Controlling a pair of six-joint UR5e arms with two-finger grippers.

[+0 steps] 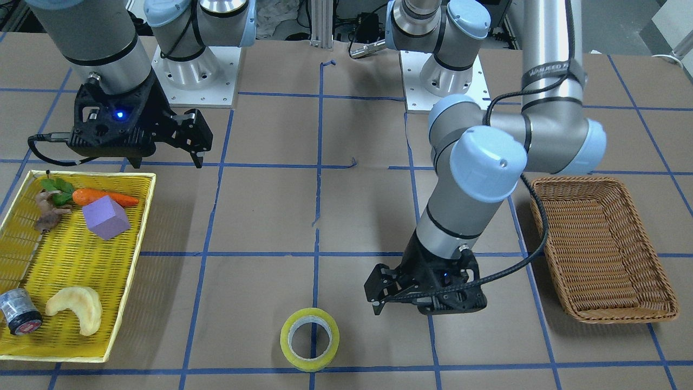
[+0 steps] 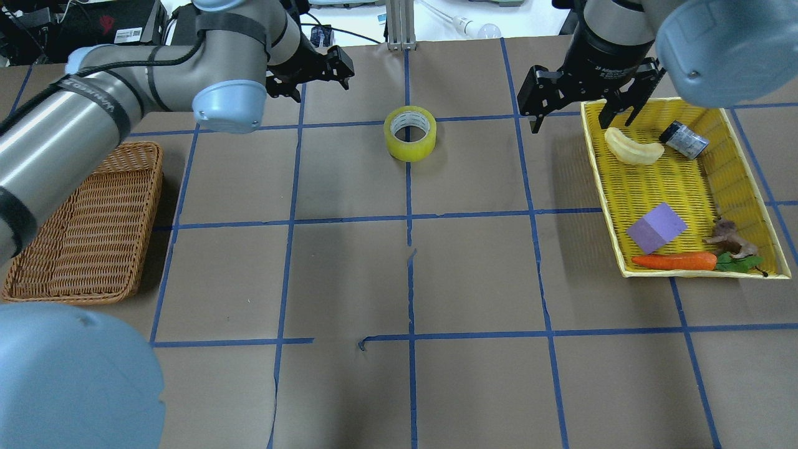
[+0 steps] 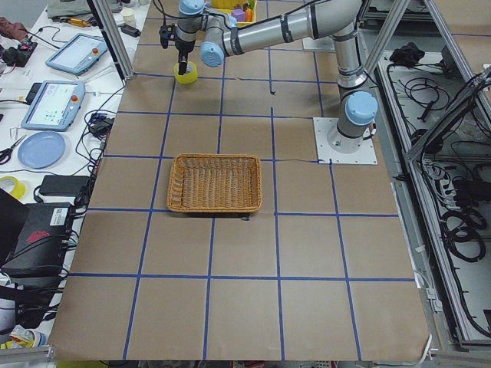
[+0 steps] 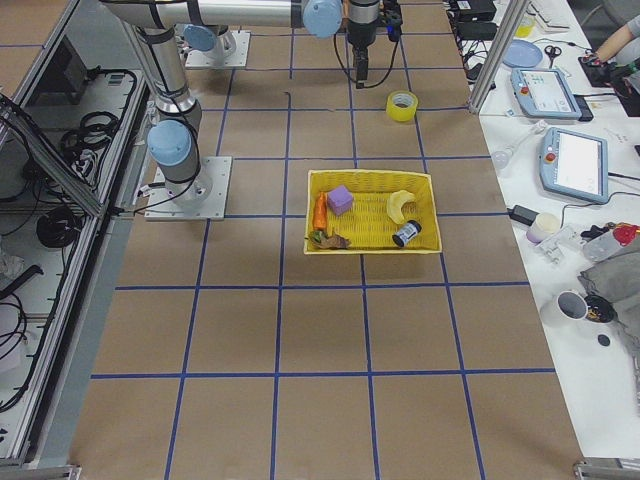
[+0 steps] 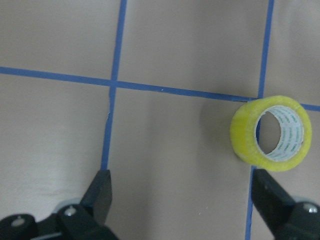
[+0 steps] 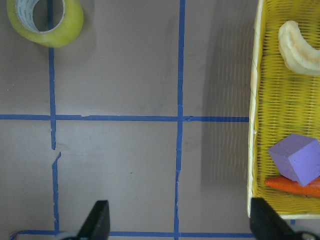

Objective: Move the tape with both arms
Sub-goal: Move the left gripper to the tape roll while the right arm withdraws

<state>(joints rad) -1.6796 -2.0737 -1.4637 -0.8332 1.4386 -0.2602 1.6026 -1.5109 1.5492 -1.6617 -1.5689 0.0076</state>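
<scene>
The yellow tape roll (image 1: 309,339) lies flat on the brown table, also in the overhead view (image 2: 409,132). My left gripper (image 1: 379,295) is open and empty, hovering beside the roll without touching it; in the overhead view it (image 2: 318,78) is left of and beyond the roll. In the left wrist view the tape (image 5: 269,134) sits just ahead of one finger (image 5: 272,200). My right gripper (image 2: 576,118) is open and empty, high up beside the left edge of the yellow tray (image 2: 601,181). The right wrist view shows the tape (image 6: 45,22) at its top left.
The yellow tray (image 1: 146,216) holds a carrot (image 1: 103,198), a purple block (image 1: 106,218), a pale banana shape (image 1: 76,309), a small grey cylinder (image 1: 19,313) and a brown root. An empty wicker basket (image 1: 601,249) stands on my left side.
</scene>
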